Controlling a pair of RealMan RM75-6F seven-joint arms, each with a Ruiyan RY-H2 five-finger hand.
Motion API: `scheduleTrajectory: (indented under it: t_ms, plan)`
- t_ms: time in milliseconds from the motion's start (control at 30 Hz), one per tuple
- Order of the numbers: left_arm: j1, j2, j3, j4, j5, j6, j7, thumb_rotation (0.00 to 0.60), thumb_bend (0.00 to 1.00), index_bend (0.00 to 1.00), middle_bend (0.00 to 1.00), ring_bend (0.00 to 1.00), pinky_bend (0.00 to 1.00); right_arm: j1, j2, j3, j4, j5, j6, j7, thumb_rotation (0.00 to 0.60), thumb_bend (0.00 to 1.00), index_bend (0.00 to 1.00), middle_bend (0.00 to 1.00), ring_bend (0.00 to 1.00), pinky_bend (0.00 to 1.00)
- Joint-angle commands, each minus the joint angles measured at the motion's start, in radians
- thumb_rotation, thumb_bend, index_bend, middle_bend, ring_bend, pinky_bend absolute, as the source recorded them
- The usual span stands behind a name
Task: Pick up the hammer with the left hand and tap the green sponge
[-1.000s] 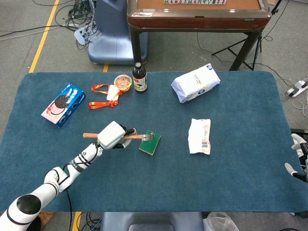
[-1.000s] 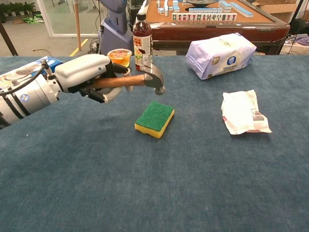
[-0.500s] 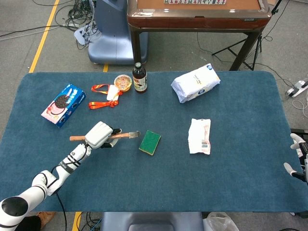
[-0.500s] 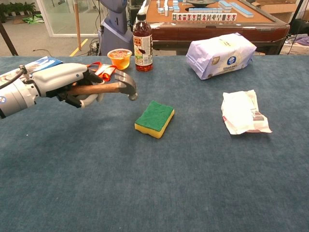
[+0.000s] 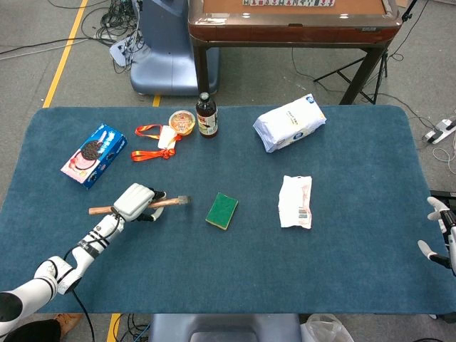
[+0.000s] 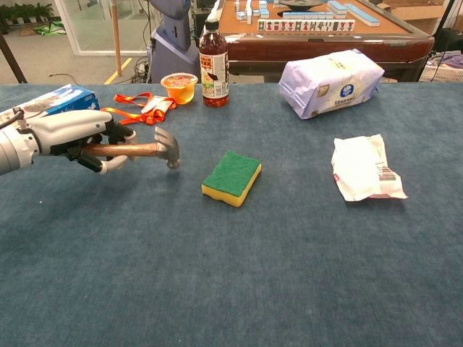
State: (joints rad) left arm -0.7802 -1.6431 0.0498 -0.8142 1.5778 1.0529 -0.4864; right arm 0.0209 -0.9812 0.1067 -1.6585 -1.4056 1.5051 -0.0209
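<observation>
Blue-carpeted table (image 5: 356, 285), with hammer (image 6: 141, 150) already picked up and green sponge (image 6: 232, 177) lying near centre, apart from hammer head.
Gripping wooden handle in left hand (image 6: 76, 134), holding it level to the left of sponge; tap not evident now. Resting unclenched at far right edge, right hand (image 5: 440, 235).

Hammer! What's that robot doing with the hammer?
The left robot hand holds a hammer by its wooden handle, just above the blue table. The hammer's head is to the left of the green sponge and not touching it. The right robot hand waits at the table's right edge, holding nothing.
</observation>
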Motion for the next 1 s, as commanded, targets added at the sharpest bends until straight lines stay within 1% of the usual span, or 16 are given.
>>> scheduleTrajectory:
  t_ms: [33,133,200,267,300,333,400,567,700,767,867,1000]
  plan:
    - [0.012,0.061,-0.026,-0.117,-0.046,-0.035,0.063,0.328,0.34,0.06,0.14,0.09,0.28,0.0,-0.001,0.0,0.0,0.0,0.0,0.001,0.6,0.18,0.21,0.4,0.28,0.28]
    - [0.027,0.098,-0.047,-0.197,-0.084,-0.043,0.127,0.304,0.32,0.0,0.07,0.02,0.2,0.001,-0.002,0.001,0.003,-0.001,0.001,0.004,0.6,0.18,0.21,0.4,0.28,0.28]
    - [0.04,0.124,-0.062,-0.251,-0.117,-0.049,0.174,0.305,0.32,0.0,0.06,0.02,0.19,0.001,-0.003,0.001,0.006,-0.001,0.0,0.008,0.6,0.18,0.21,0.4,0.28,0.28]
    - [0.059,0.154,-0.08,-0.306,-0.157,-0.047,0.223,0.336,0.32,0.0,0.06,0.02,0.19,0.002,-0.002,0.001,0.01,-0.002,-0.002,0.012,0.6,0.18,0.21,0.4,0.28,0.28]
    - [0.069,0.167,-0.089,-0.332,-0.177,-0.041,0.246,0.415,0.32,0.0,0.06,0.02,0.19,0.003,-0.001,0.001,0.011,-0.002,-0.003,0.014,0.6,0.18,0.21,0.4,0.28,0.28]
    - [0.082,0.181,-0.098,-0.359,-0.2,-0.033,0.274,0.512,0.31,0.0,0.06,0.02,0.19,0.004,0.0,0.001,0.012,-0.003,-0.005,0.016,0.6,0.18,0.21,0.4,0.28,0.28]
    - [0.113,0.216,-0.117,-0.432,-0.256,-0.012,0.346,0.6,0.31,0.0,0.06,0.04,0.19,0.007,0.002,0.001,0.013,-0.006,-0.01,0.022,0.6,0.18,0.21,0.4,0.28,0.28]
    - [0.209,0.31,-0.145,-0.632,-0.401,0.08,0.521,0.6,0.31,0.04,0.06,0.06,0.2,0.02,0.007,-0.006,0.019,-0.023,-0.034,0.041,0.6,0.18,0.21,0.4,0.29,0.31]
    - [0.287,0.364,-0.147,-0.751,-0.471,0.18,0.609,0.6,0.31,0.08,0.06,0.08,0.21,0.034,0.001,-0.011,0.029,-0.046,-0.047,0.052,0.6,0.18,0.22,0.4,0.3,0.32]
    - [0.325,0.381,-0.141,-0.795,-0.481,0.238,0.647,0.6,0.31,0.09,0.06,0.08,0.21,0.041,-0.002,-0.014,0.031,-0.06,-0.051,0.059,0.6,0.18,0.23,0.41,0.3,0.32]
    - [0.392,0.392,-0.126,-0.849,-0.461,0.354,0.695,0.6,0.31,0.12,0.07,0.09,0.22,0.054,-0.005,-0.02,0.034,-0.091,-0.058,0.075,0.6,0.18,0.24,0.41,0.3,0.32]
    - [0.458,0.402,-0.097,-0.898,-0.428,0.439,0.733,0.6,0.31,0.13,0.07,0.09,0.22,0.069,-0.008,-0.026,0.032,-0.117,-0.068,0.093,0.6,0.19,0.25,0.42,0.31,0.32]
